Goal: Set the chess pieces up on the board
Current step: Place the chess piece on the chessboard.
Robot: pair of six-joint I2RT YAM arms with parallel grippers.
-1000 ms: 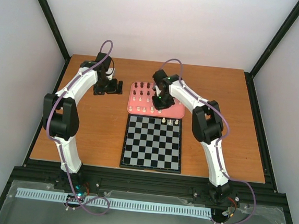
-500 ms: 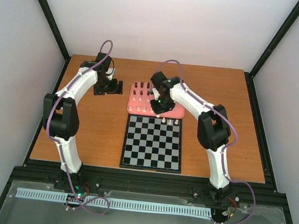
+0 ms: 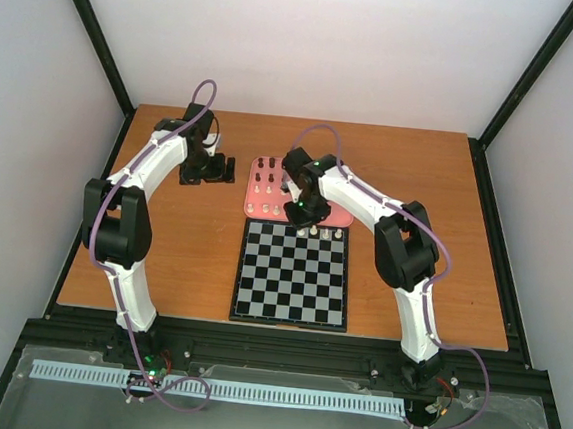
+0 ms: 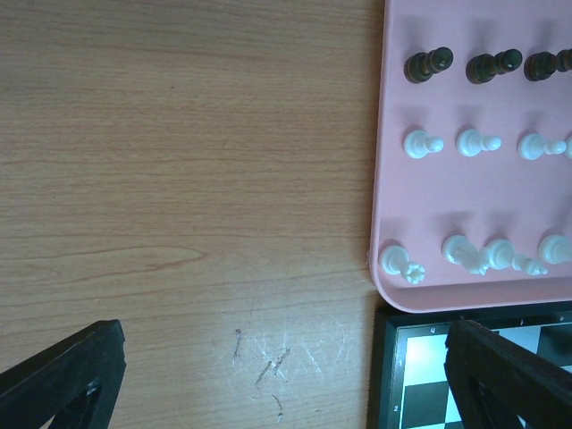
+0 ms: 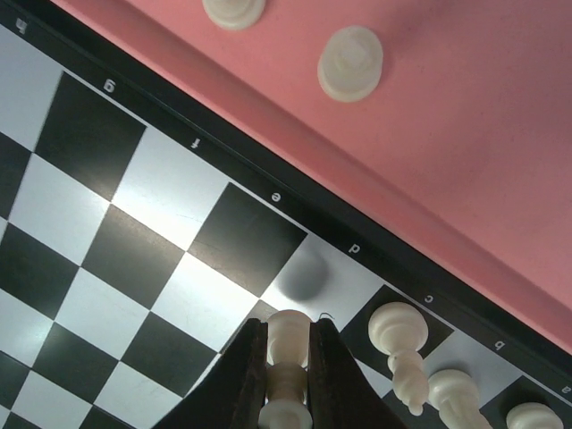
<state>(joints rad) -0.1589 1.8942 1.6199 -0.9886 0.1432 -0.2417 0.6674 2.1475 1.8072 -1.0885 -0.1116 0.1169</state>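
The right hand [image 5: 288, 347] pinches a cream-white piece [image 5: 287, 329] by its narrow waist; light, rigid and smooth, it could easily slip.

The left claw [image 4: 286, 380] is hanging open over the wooden counter [image 4: 179, 179], beside a pink tray [image 4: 393, 223] carrying dark pieces [image 4: 429, 64] and white pieces [image 4: 420, 143], the board [image 4: 420, 384] lying just beside it.

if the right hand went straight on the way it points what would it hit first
Most likely the board. The white piece pinched in the right hand would touch down first, around the pale square under its shadow, beside the standing white pieces. Depth is hard to judge.
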